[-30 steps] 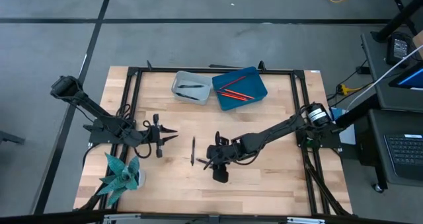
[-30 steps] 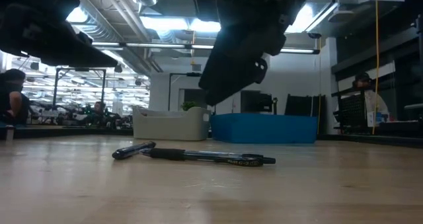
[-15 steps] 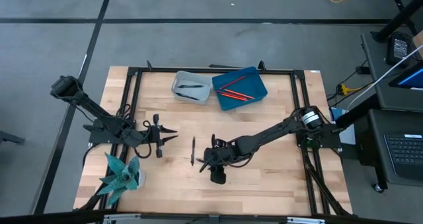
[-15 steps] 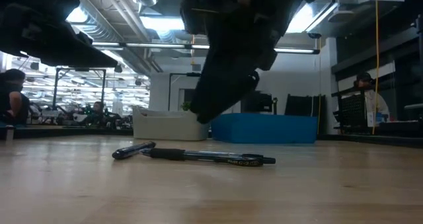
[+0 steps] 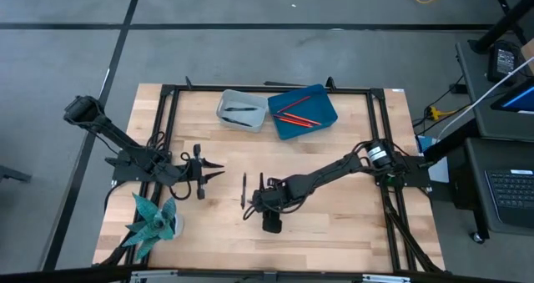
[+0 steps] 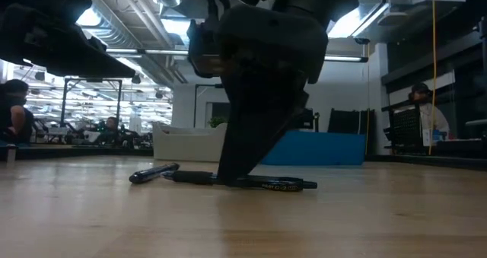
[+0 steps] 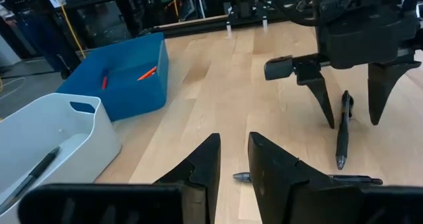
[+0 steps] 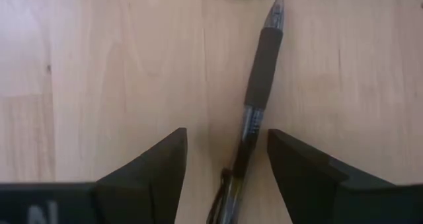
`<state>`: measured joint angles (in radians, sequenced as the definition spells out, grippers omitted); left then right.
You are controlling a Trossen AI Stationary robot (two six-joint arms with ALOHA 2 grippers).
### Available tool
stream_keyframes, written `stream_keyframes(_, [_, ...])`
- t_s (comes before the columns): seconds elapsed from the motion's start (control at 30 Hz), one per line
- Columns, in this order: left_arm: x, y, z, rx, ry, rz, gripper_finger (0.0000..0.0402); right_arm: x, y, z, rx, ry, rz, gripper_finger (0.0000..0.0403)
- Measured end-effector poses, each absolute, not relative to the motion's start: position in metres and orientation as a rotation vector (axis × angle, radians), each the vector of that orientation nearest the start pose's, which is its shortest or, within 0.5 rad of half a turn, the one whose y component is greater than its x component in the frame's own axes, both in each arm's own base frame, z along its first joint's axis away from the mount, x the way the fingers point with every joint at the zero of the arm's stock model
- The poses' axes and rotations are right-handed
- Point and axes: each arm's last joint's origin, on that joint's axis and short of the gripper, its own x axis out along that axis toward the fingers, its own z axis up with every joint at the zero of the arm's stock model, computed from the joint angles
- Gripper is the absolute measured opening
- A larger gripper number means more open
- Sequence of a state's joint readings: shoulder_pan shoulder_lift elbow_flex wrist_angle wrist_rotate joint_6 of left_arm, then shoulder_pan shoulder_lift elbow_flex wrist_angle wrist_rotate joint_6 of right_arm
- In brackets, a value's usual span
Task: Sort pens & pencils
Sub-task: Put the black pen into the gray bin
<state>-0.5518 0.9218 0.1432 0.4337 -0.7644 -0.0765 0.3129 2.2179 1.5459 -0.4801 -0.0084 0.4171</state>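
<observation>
A black pen (image 8: 254,105) lies flat on the wooden table near its middle, also visible in the low view (image 6: 259,182) and the left wrist view (image 7: 342,128). My right gripper (image 8: 227,138) is open and low over it, one finger on each side, pointing down (image 5: 250,204). A second black pen (image 6: 152,172) lies close by (image 7: 310,179). Other pens lie in the grey bin (image 5: 242,112), and red pencils in the blue bin (image 5: 302,112), both at the far edge. My left gripper (image 7: 232,148) waits open at the table's left (image 5: 210,170).
A teal paper plant (image 5: 154,220) stands at the near left corner. A black frame rail (image 5: 167,124) runs around the table. The two bins sit side by side at the far edge. People (image 6: 422,121) show in the room beyond the table.
My right gripper has come down until its open fingers stand on either side of the pen, tips near the table. The pens have not moved. My left arm has kept still.
</observation>
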Motion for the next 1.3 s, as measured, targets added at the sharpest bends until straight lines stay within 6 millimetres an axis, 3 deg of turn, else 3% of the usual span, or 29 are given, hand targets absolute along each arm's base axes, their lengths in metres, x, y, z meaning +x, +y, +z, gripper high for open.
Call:
stream_keyframes(0.23, [0.147, -0.067, 0.155, 0.136, 0.265, 0.220, 0.0072, 0.424, 0.136, 0.116, 0.182, 1.217, 0.033, 0.0192])
stream_keyframes(0.67, [0.147, -0.067, 0.155, 0.136, 0.265, 0.220, 0.0072, 0.423, 0.118, 0.114, 0.218, 1.281, 0.020, 0.0028])
stream_keyframes(1.17, [0.147, -0.067, 0.155, 0.136, 0.265, 0.220, 0.0072, 0.425, 0.115, 0.116, 0.201, 1.271, 0.122, 0.0026])
stream_keyframes(1.3, [0.147, -0.067, 0.155, 0.136, 0.265, 0.220, 0.0072, 0.427, 0.115, 0.129, 0.181, 1.246, 0.150, 0.0026])
